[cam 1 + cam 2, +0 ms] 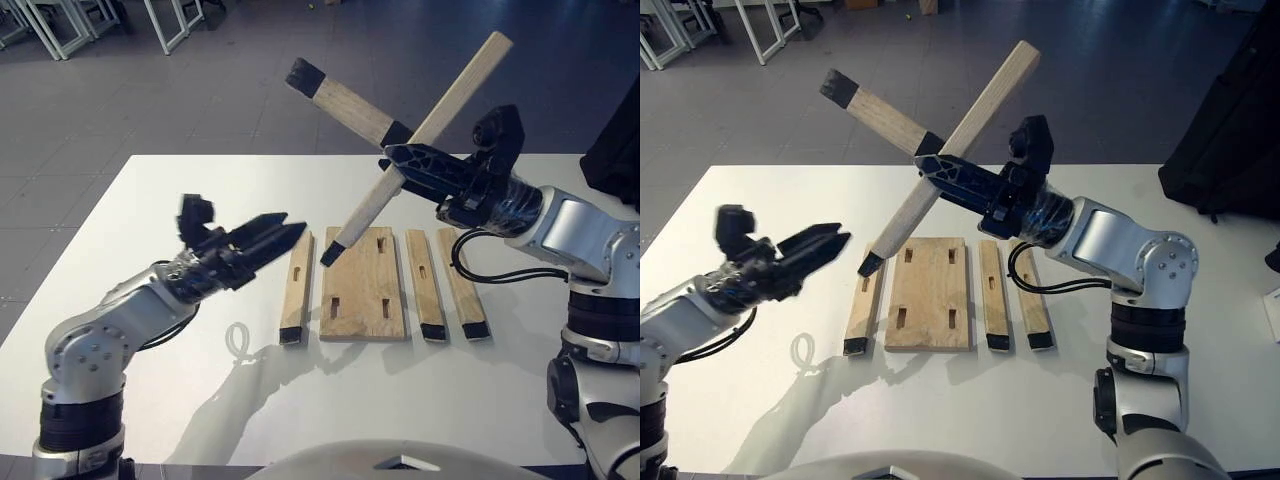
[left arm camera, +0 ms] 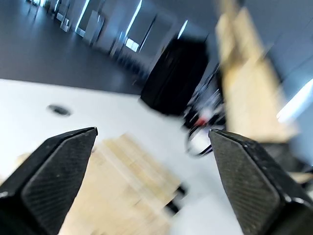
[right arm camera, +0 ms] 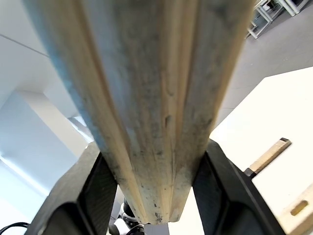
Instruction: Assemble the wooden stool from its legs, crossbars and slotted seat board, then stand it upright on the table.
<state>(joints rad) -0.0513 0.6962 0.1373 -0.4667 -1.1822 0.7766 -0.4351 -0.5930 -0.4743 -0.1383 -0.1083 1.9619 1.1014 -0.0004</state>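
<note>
Two wooden pieces are already joined into a crossed pair (image 1: 455, 90), held up in the air, so I judge the assembly to be at an early stage. The slotted seat board (image 1: 363, 285) lies flat in the middle of the worktop (image 1: 150, 200) with its slots empty. One loose piece (image 1: 296, 285) lies just beside the board on the robot's left, and two more pieces (image 1: 425, 285) lie side by side on its right. Fitting these parts, seating the legs into the board and standing the stool upright are all left to do. The right arm reaches in from the robot's right, forearm raised above the far side of the board. The right gripper (image 1: 400, 162) is clamped on the longer stick of the cross, just below the joint. That stick slopes down towards the robot's left, and its black-tipped lower end hangs over the board's far left corner. Whether it touches the wood I cannot tell. The left arm is bent at the elbow and lifted off the worktop, well to the left of the loose piece. The left gripper (image 1: 285, 230) points towards the board and the dangling stick end. Its fingers (image 2: 54, 181) stand wide apart in the left wrist view and hold nothing.
</note>
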